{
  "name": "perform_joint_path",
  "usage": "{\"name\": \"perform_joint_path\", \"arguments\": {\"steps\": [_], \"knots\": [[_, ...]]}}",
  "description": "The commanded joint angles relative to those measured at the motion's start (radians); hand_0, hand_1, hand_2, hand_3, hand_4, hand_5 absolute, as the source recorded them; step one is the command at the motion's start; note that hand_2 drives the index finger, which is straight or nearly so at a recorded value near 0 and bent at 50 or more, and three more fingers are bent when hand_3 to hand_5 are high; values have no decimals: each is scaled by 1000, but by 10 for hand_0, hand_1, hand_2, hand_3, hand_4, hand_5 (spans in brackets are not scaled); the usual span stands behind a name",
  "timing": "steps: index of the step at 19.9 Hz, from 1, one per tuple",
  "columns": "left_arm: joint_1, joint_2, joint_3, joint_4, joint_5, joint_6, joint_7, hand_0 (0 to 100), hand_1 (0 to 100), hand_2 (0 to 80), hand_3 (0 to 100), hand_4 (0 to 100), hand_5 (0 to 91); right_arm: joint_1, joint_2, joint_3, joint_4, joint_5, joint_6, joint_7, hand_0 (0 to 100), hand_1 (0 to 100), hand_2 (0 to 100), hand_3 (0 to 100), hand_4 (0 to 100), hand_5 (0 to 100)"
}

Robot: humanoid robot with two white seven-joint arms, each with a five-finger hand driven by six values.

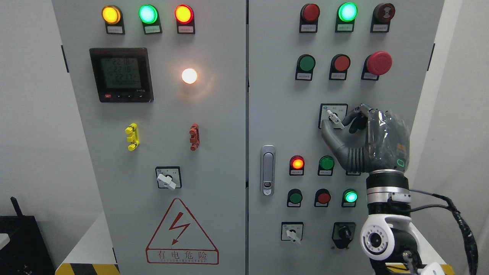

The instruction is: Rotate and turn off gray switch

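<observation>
The gray rotary switch [334, 118] sits on a small square plate on the right cabinet door [275, 114], with its white-gray knob tilted, top end toward the upper left. My right hand [335, 123] comes up from the lower right. Its thumb [327, 133] is at the knob's lower left and its index finger [352, 116] curls in from the right, so the knob is pinched between them. The other fingers are curled behind. The left arm is out of view.
Two similar gray switches sit on the left door [167, 179] and low on the right door [293, 233], next to a black switch [343, 233]. A red mushroom button [378, 63], rows of lamps and push buttons, and a door handle [267, 170] surround the hand.
</observation>
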Motion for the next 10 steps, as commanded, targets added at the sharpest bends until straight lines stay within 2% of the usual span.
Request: {"name": "perform_joint_path", "arguments": {"steps": [1, 5, 10], "knots": [[0, 0, 32, 23, -8, 1, -1, 120, 389, 0, 0, 0, 0, -8, 4, 12, 11, 0, 0, 1, 215, 373, 631, 811, 755, 937], [0, 0, 32, 23, -8, 1, 1, 120, 389, 0, 0, 0, 0, -14, 8, 14, 18, -1, 8, 1, 234, 385, 637, 825, 757, 937], [1, 0, 32, 23, -8, 1, -1, 120, 389, 0, 0, 0, 0, -14, 8, 14, 18, -1, 8, -1, 341, 375, 649, 831, 763, 937]]}}
